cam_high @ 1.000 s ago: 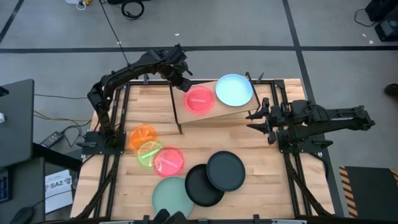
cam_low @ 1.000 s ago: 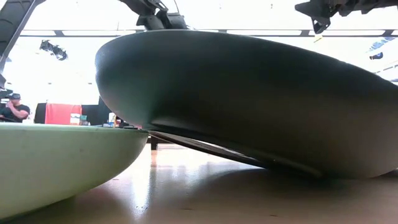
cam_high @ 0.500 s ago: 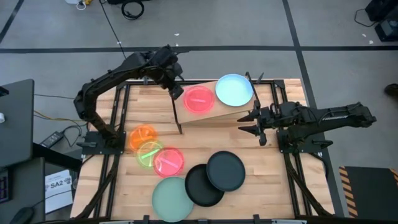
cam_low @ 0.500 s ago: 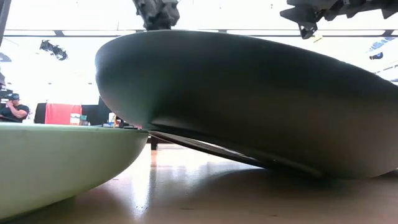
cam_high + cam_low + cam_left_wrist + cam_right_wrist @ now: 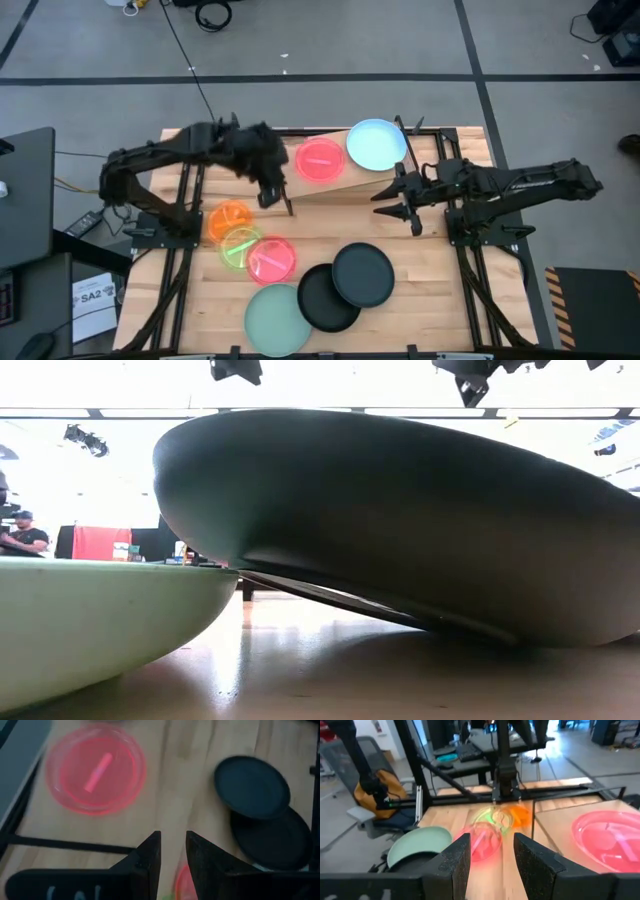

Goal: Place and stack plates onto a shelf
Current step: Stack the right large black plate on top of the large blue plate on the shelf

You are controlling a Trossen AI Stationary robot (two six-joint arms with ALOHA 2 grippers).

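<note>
On the slanted wooden shelf (image 5: 350, 184) lie a red plate (image 5: 320, 158) and a light-blue plate (image 5: 376, 144) side by side. On the table lie an orange plate (image 5: 229, 216), a neon-green one (image 5: 240, 247), a pink one (image 5: 271, 259), a mint one (image 5: 272, 315) and two overlapping black ones (image 5: 362, 273). My left gripper (image 5: 268, 196) hangs open above the table by the shelf's left end, nothing between its fingers (image 5: 172, 851). My right gripper (image 5: 394, 205) stands open and almost level off the shelf's right near corner, also holding nothing (image 5: 492, 855).
Black frame rails (image 5: 190, 190) run along both sides of the table. The low view is mostly filled by a black plate (image 5: 400, 530) and the mint plate (image 5: 100, 620). Bare tabletop (image 5: 310, 225) shows between the shelf and the plates.
My left gripper has drawn back from the red plate on the shelf, going toward the table's near edge and left while rolling about its own line. My right gripper has moved a little toward the table's left, along the shelf's near side. No plate has moved.
</note>
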